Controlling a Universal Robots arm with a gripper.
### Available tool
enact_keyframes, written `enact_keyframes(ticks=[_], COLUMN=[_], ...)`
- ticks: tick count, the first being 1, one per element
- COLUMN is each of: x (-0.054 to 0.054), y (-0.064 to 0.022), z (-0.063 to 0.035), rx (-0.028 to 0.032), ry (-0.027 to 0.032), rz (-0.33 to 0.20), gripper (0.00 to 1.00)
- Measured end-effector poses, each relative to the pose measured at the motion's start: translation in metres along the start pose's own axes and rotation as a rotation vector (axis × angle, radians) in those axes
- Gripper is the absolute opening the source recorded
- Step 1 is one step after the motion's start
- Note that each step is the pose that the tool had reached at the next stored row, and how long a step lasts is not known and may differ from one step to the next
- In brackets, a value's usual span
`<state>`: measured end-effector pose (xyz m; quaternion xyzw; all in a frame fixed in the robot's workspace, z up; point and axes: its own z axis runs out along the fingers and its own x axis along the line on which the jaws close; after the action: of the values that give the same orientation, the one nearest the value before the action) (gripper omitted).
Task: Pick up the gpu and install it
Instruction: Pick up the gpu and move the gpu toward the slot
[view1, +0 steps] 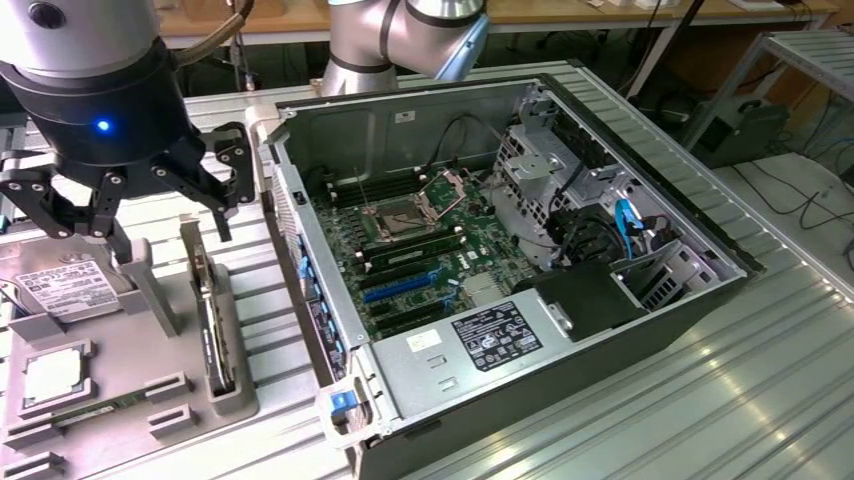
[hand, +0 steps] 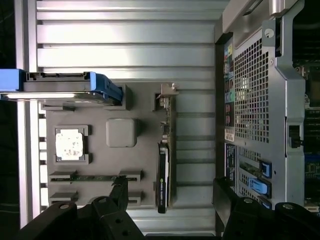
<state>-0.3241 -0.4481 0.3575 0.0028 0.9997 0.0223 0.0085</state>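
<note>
1. Workshop with benches and cables at the back; in front, a ribbed metal table (view1: 747, 390)
2. On this table, at the exterior view's left, a grey holder (view1: 134, 330) (hand: 145, 125) carrying several parts; just beside it, toward the exterior view's right, an open computer case (view1: 694, 300) (hand: 255, 90) lying on its side, with the motherboard (view1: 427, 250) facing up
3. In the holder: a hard drive (view1: 60, 290) with a white label, a square processor chip (view1: 54, 375) (hand: 70, 145), and a narrow green memory stick (view1: 104, 407) (hand: 95, 177) lying in low slots
4. The gpu (view1: 214, 335) (hand: 163, 172) also in the holder, standing on its long edge in a slot at the side nearest to the case, silver bracket upright at the end further from the exterior camera; not lifted and not in the case
5. The gripper (view1: 140, 220) (hand: 171, 192) hanging above the holder and over the gpu, apart from it; jaws spread wide, holding nothing
6. In the wrist view, one dark finger at each side of the black end of the gpu, without contact
7. Behind the case, the grey joints of the robot arm (view1: 400, 40)
</note>
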Motion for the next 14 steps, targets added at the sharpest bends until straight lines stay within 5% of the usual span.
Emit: enact_keyframes(ticks=[14], x=[0.000], y=[-0.0024], z=[0.0151], rx=[-0.0003], ry=[0.0007], rz=[-0.016], gripper=[0.78])
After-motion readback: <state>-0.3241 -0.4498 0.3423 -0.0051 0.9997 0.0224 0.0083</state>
